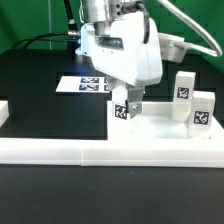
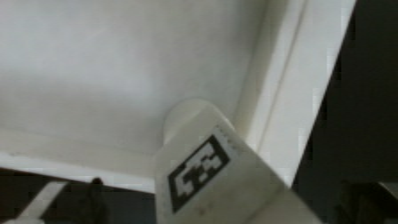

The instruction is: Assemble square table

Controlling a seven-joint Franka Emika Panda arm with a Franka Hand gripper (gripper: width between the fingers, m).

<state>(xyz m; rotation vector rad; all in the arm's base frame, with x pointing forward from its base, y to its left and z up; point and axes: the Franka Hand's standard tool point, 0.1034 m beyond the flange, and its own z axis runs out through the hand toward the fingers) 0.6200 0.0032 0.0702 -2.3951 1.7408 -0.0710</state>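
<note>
While my gripper (image 1: 127, 108) hangs with jaws spread wide around a tagged leg (image 1: 122, 111) without clamping it, that leg stands on the tabletop (image 1: 150, 135). Two more legs (image 1: 185, 98) stand toward the exterior view's right.

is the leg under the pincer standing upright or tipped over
Upright. In the exterior view the leg stands on end on the tabletop, tag facing the camera, like the two legs beside it. The pincer is open around it.
</note>
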